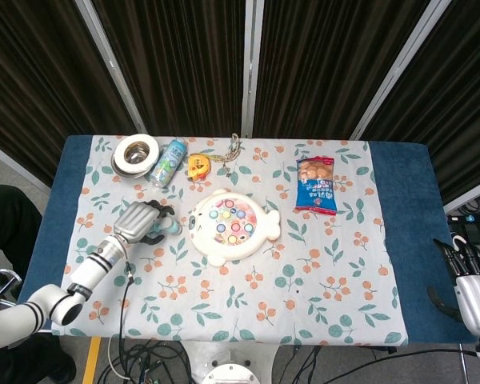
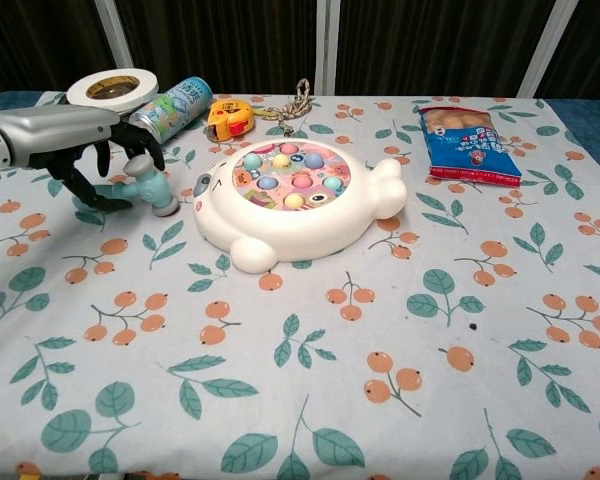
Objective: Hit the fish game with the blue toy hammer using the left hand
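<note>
While the white fish-shaped game board with pastel buttons [image 2: 295,196] sits near the middle of the worktop's floral cloth [image 2: 400,340], the left hand [image 2: 75,140] hovers over the cloth to its left, fingers open and apart around the handle of the small blue toy hammer [image 2: 148,190]. In the chest view the hammer's head points toward the fish game and lies just beside its rounded face, apart from it. From the head view the same left hand [image 1: 138,221] shows at the end of a silver-and-black forearm, with the hammer [image 1: 168,227] poking out between the fingers toward the game [image 1: 234,224].

Behind the hand, along the far edge, stand a roll of white tape [image 2: 112,88], a pale blue drink can lying on its side [image 2: 172,105], a yellow tape measure [image 2: 230,117] and a short length of braided cord [image 2: 296,102]. A blue snack packet [image 2: 468,132] lies flat to the right of the game, well apart from it.

The right hand [image 1: 472,284] hangs off the worktop's right edge in the head view, holding nothing, its dark fingers pointing up and a little apart.
</note>
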### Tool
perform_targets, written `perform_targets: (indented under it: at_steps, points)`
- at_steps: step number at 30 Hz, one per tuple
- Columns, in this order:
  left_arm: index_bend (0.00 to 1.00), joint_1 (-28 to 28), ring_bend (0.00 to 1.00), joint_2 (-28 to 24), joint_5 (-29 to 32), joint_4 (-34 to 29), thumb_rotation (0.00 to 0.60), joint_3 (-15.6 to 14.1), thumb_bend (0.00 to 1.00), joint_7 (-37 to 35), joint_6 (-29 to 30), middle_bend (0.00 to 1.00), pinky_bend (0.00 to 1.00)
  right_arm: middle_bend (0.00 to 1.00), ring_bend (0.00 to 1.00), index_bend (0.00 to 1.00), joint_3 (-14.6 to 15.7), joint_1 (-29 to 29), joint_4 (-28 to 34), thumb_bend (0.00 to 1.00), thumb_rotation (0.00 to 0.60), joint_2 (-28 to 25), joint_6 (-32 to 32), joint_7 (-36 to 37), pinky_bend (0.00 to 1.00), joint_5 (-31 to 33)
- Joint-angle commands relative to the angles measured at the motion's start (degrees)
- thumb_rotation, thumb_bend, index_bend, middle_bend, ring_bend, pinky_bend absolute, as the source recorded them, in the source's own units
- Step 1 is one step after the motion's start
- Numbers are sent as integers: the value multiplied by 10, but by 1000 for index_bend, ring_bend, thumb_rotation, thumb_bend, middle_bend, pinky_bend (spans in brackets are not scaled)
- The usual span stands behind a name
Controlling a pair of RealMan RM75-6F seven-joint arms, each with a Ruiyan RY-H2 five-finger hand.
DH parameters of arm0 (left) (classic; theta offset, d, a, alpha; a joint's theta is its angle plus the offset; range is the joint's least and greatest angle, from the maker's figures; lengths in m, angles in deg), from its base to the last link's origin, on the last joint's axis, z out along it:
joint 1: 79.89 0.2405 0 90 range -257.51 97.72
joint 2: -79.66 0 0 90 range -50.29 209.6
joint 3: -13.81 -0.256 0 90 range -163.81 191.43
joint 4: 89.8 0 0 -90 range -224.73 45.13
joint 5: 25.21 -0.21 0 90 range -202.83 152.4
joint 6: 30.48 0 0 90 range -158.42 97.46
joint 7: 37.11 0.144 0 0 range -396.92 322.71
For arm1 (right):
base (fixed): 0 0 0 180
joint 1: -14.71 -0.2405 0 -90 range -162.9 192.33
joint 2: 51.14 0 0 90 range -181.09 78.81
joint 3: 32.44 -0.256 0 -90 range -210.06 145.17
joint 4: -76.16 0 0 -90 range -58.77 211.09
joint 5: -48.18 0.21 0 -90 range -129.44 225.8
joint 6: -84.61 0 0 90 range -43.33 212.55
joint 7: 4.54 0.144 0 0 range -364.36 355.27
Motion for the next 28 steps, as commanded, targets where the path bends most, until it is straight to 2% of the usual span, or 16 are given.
perform_targets:
  at_steps: [1, 3, 8, 11, 15, 19, 23, 28]
  points:
    - [215, 6, 186, -15, -2, -17, 600, 2, 259, -4, 8, 314, 345, 157, 0, 0, 0, 0, 0, 228, 600, 0, 1, 0, 0, -1]
    - [210, 15, 160, -34, -4, -40, 600, 6, 259, -17, 26, 285, 294, 158, 0, 0, 0, 0, 1, 228, 600, -2, 2, 0, 0, -1]
    - [210, 65, 152, -97, -4, -95, 600, 24, 259, -68, 118, 274, 233, 158, 0, 0, -2, 2, 2, 228, 600, -7, 5, 1, 0, 1]
    - [213, 106, 152, -135, 19, -106, 600, 33, 258, -86, 164, 275, 221, 157, 0, 0, -3, 1, 1, 228, 600, -11, 4, 6, 0, 1]
    - [226, 167, 146, -165, 69, -100, 600, 34, 250, -65, 207, 275, 211, 153, 0, 0, -4, -5, -5, 228, 600, -14, 0, 22, 0, -3]
    - [226, 227, 119, -177, 91, -103, 600, 20, 239, -37, 256, 273, 159, 133, 0, 0, -7, -12, -8, 229, 600, -13, -3, 32, 0, -9]
    - [226, 287, 119, -172, 64, -121, 600, -8, 238, 2, 337, 269, 144, 123, 0, 0, -7, -12, -5, 229, 600, -7, 2, 30, 0, -12]
    - [222, 341, 104, -168, 29, -162, 600, -35, 233, 31, 401, 235, 130, 117, 0, 0, -6, -12, -2, 228, 600, -2, 4, 27, 0, -13]
